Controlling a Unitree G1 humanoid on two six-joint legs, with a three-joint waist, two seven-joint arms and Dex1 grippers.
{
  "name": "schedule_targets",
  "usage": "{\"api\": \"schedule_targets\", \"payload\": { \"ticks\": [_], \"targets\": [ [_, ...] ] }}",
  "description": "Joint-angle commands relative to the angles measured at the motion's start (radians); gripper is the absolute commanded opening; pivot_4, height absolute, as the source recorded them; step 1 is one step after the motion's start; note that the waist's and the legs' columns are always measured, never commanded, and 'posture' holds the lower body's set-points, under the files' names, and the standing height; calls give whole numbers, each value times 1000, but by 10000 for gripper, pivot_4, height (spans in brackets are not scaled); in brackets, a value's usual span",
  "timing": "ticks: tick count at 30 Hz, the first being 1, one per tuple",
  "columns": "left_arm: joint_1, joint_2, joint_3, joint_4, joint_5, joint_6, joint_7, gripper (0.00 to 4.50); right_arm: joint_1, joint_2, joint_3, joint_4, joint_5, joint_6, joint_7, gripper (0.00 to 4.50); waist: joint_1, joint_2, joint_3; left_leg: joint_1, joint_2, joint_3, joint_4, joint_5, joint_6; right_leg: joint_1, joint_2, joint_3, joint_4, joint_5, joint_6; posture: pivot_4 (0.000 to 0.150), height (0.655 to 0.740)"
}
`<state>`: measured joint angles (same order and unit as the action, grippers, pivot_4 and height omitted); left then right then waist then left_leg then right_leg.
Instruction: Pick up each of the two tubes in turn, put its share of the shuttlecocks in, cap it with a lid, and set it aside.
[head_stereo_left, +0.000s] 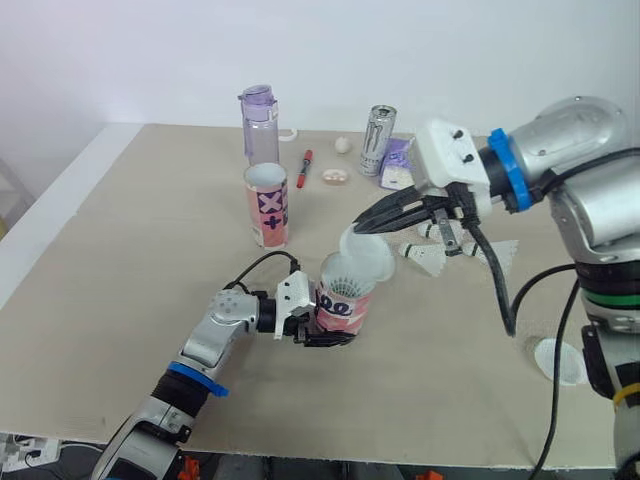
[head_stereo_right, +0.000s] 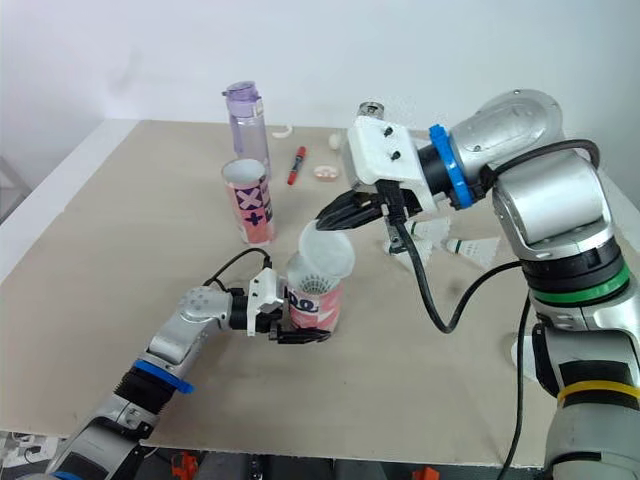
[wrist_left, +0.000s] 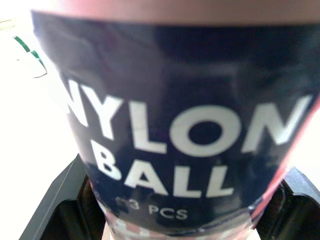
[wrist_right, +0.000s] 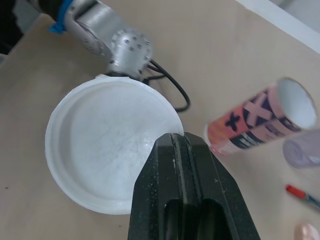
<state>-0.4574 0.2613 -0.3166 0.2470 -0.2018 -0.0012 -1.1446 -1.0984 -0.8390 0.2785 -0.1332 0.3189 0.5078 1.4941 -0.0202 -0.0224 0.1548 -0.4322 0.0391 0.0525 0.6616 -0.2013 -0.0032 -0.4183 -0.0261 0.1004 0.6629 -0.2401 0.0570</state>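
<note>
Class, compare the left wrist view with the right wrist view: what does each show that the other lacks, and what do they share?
Left wrist view: a close-up of the tube and its label, reading NYLON BALL, held in the left gripper. Right wrist view: the lid pinched by the right fingers, the open second tube, and a red pen. Both: part of the left gripper.

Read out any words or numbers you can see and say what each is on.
"NYLON BALL": pink-and-navy cardboard tube in the left hand.
"3 PCS": same tube, lower down.
"X", "+": second pink tube, standing.
Silver drink can: print too small to read.
</note>
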Motion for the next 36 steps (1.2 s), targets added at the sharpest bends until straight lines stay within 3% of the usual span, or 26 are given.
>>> {"api": "schedule_targets", "payload": {
  "ticks": [1,36],
  "targets": [
    [25,16,-23,36,39,20,11,33750,-16,7,13,10,-26,-60,32,739,0,0,0,0,0,0,0,0,0,0,0,0,0,0,0,1500,7400],
    [35,38,-17,25,42,44,36,33750,-1,113,85,86,-136,-247,44,739,-2,0,0,1,5,1,-1,0,0,-1,3,-2,0,0,-1,1500,7400]
  ]
}}
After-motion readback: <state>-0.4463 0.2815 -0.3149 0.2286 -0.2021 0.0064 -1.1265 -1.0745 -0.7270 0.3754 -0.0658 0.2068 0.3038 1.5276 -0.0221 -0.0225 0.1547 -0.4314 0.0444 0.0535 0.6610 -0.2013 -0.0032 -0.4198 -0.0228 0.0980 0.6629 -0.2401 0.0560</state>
